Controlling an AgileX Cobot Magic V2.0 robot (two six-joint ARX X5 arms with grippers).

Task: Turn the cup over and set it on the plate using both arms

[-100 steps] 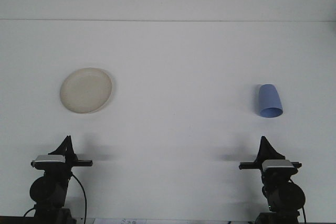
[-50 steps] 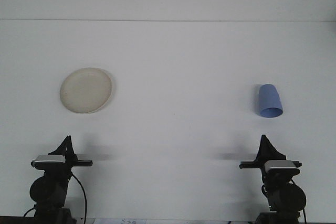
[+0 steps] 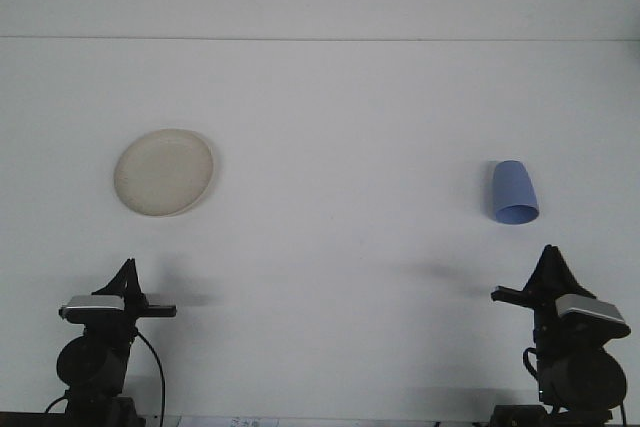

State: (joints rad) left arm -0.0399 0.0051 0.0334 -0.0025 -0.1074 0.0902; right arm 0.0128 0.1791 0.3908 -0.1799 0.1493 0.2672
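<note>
Blue cup (image 3: 514, 193) lies on its side on the white table (image 3: 340, 147), right of centre, mouth toward the camera, beyond the right gripper (image 3: 549, 259) and apart from it. The left gripper's fingers are pressed together; whether the right gripper's are spread or pressed together cannot be told. Left gripper (image 3: 127, 274) sits low, with the cream plate (image 3: 164, 172) beyond it, well apart from the cup.

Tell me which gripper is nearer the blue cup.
Right. The right gripper sits just below the blue cup, on its side of the table; the left gripper is far across, below the plate.
</note>
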